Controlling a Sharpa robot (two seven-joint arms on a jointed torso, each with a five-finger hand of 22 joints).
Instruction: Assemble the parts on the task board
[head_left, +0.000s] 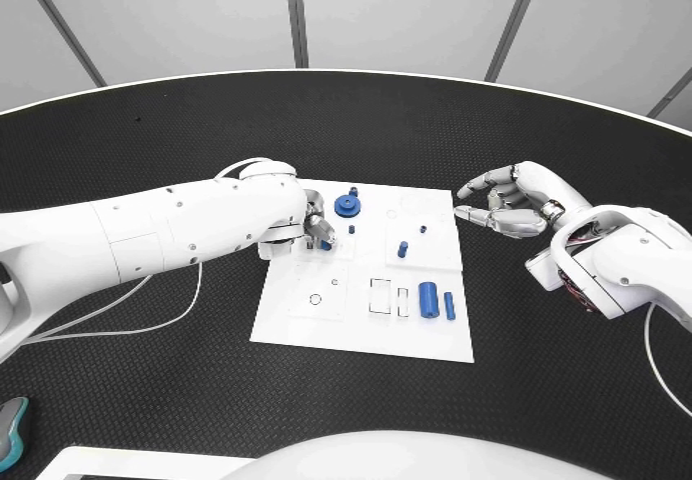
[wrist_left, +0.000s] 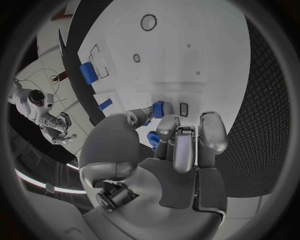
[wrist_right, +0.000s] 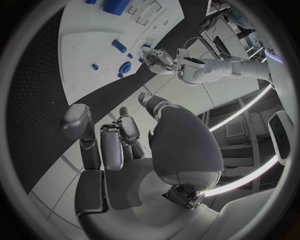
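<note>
The white task board (head_left: 296, 318) lies mid-table. My left hand (head_left: 307, 230) is over the board's far-left part and pinches a small blue part (head_left: 326, 243) between thumb and fingertips; the left wrist view shows that part (wrist_left: 159, 109) just above the board (wrist_left: 187, 55). A round blue part (head_left: 348, 205) and a small peg (head_left: 353, 190) stand at the board's far edge. Two small blue pegs (head_left: 404, 247) stand mid-board. A blue cylinder (head_left: 428, 295) and a thinner pin (head_left: 450, 305) lie near the right edge. My right hand (head_left: 508, 205) hovers off the board's far-right corner, fingers apart, holding nothing.
Rectangular slots (head_left: 381, 297) and round holes (head_left: 316, 299) mark the board's near half. A white cable (head_left: 173, 315) trails from my left arm across the black table (head_left: 548, 400). A teal-edged object (head_left: 9, 430) lies at the table's near-left rim.
</note>
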